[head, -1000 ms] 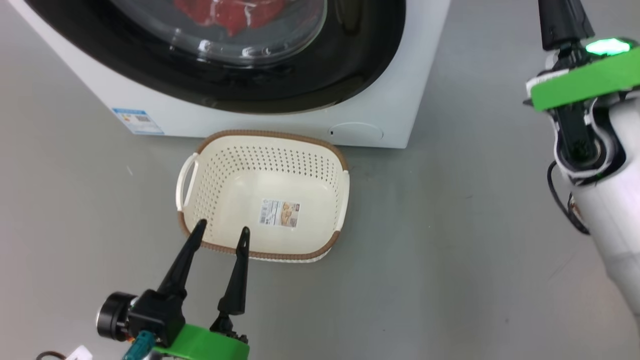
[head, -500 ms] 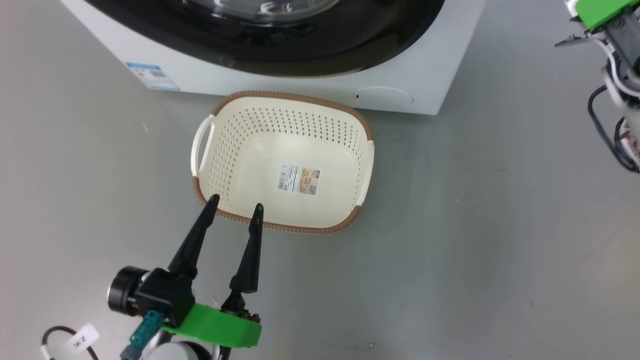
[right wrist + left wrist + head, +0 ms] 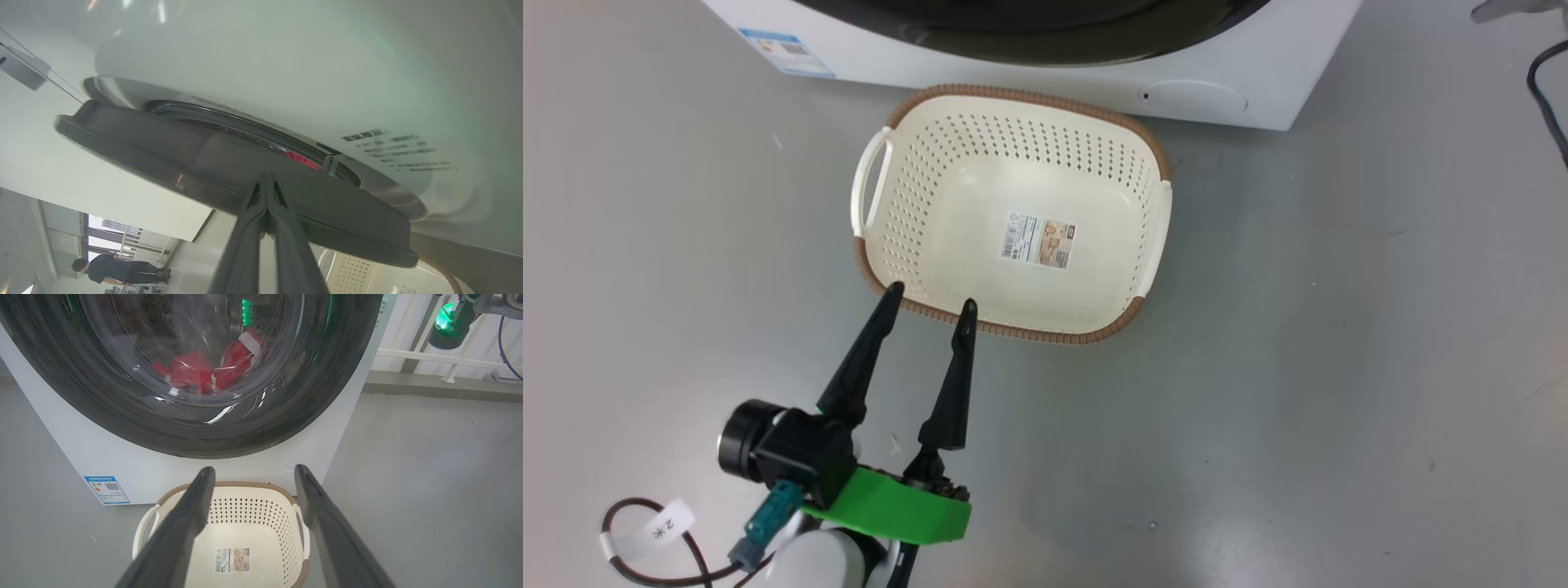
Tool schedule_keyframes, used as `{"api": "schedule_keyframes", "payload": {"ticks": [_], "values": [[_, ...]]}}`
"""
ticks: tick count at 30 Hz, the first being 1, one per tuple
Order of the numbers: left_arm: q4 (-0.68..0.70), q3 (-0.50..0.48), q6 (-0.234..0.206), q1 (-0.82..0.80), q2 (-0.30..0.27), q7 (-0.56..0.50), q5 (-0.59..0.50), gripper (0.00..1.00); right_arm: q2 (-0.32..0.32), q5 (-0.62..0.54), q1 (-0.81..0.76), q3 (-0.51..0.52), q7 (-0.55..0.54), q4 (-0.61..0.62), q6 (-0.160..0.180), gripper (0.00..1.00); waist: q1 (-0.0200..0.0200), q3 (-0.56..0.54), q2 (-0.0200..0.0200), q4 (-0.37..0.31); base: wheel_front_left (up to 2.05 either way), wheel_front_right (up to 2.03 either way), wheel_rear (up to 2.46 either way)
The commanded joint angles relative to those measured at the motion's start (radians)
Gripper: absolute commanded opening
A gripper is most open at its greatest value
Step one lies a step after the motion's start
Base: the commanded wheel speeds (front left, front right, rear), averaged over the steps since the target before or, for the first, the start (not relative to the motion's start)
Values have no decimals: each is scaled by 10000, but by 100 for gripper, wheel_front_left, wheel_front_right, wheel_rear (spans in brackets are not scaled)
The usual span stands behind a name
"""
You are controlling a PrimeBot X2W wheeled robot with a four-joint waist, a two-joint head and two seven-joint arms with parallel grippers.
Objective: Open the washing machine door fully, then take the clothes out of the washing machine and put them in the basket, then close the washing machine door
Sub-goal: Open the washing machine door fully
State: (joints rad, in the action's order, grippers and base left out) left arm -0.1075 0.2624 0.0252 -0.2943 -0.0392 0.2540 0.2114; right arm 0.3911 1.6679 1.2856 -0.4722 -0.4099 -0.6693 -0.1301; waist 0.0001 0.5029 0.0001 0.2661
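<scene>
Two grippers appear. Your left gripper [image 3: 931,296] is released, its two dark fingers spread wide and holding nothing; in the head view their tips lie over the nearest edge of the basket [image 3: 915,212], whose brown rim passes just under them. Beyond those fingertips the basket sits on the grey floor [image 3: 1298,367], with only a paper label [image 3: 1039,241] on its bottom. Directly past the basket's far rim stands the washing machine [image 3: 1013,69], a blue label sticker [image 3: 786,41] to the left of the fingers and a round service flap [image 3: 1192,96] to their right. In the left wrist view, the washing machine door [image 3: 245,433] rises ahead of and above the left gripper [image 3: 254,471], and the clothes [image 3: 204,371] lie red behind its glass. Your right gripper [image 3: 266,176] is clenched, fingers pressed together on nothing, their tips at the door's dark edge [image 3: 163,151]; you cannot tell whether they touch it. Just beyond these tips a narrow gap between door and machine front shows a sliver of red.
</scene>
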Motion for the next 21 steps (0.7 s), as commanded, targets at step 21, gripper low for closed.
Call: {"api": "schedule_keyframes", "payload": {"ticks": [21], "values": [[337, 297, -318, -571, -110, 78, 405, 100, -746, 316, 1063, 438, -1788, -986, -6, 0, 0, 620, -1, 355, 0, 0, 0]]}}
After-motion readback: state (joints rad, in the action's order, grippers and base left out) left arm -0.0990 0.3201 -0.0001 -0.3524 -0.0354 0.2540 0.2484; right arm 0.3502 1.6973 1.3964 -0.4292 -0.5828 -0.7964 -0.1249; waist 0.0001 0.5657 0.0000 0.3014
